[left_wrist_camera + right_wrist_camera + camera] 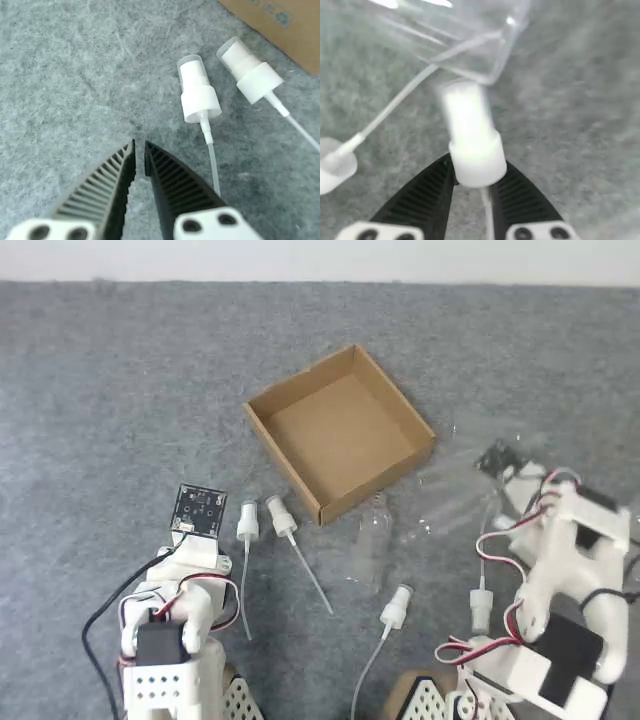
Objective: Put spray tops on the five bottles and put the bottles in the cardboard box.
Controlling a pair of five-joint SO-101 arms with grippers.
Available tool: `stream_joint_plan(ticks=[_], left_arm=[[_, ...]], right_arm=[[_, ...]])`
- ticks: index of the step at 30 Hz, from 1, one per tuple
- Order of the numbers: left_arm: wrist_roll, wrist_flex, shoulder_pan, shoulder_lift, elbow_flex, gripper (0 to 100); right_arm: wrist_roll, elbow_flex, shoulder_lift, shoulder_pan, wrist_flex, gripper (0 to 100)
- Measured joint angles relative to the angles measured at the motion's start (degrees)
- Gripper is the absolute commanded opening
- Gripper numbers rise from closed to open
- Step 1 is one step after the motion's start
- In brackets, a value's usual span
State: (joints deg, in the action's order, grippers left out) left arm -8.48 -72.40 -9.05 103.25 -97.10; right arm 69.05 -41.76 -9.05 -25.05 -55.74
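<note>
The cardboard box (340, 430) stands open in the middle of the table. A clear bottle (372, 540) without a top lies just in front of it. Two white spray tops (247, 523) (281, 517) lie side by side near the box's front corner. In the left wrist view these tops (197, 92) (250, 70) lie just past my left gripper (139, 147), which is shut on nothing above the bare mat. My right gripper (472, 172) is shut on a white spray top (472, 145), close to clear plastic (455, 40). Two further tops (397, 607) (481, 608) lie near the right arm.
Clear plastic (460, 480) bottles lie on the mat right of the box, by the right arm (560, 540). Another spray top (332, 167) with its thin tube lies beside my right gripper. The box corner (280, 20) is just beyond the left tops. Grey mat (120, 390) stretches left and behind.
</note>
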Motion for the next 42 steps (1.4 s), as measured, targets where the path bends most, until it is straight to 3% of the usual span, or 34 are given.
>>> stream_joint_plan(ticks=[7, 13, 22, 26, 31, 39, 42], left_arm=[[0.0, 0.0, 0.0, 0.0, 0.0, 3], [0.0, 0.0, 0.0, 0.0, 0.0, 3], [0.0, 0.0, 0.0, 0.0, 0.0, 3], [0.0, 0.0, 0.0, 0.0, 0.0, 3], [0.0, 0.0, 0.0, 0.0, 0.0, 3], [0.0, 0.0, 0.0, 0.0, 0.0, 3], [0.0, 0.0, -0.09, 0.0, 0.0, 3]], right_arm=[[-18.99, 18.02, 0.0, 7.91, -15.56, 4.1], [-32.62, 32.79, 0.0, 18.9, -30.77, 4.4], [-44.48, 45.1, 0.09, 40.53, -41.67, 4.3], [-46.95, 47.12, 0.09, 45.01, -42.11, 4.4], [-47.38, 47.82, 0.09, 43.52, -44.57, 5.9], [-47.38, 35.96, 0.09, 23.65, -43.34, 20.9], [-51.43, 28.4, -0.88, 18.99, -38.77, 22.3]])
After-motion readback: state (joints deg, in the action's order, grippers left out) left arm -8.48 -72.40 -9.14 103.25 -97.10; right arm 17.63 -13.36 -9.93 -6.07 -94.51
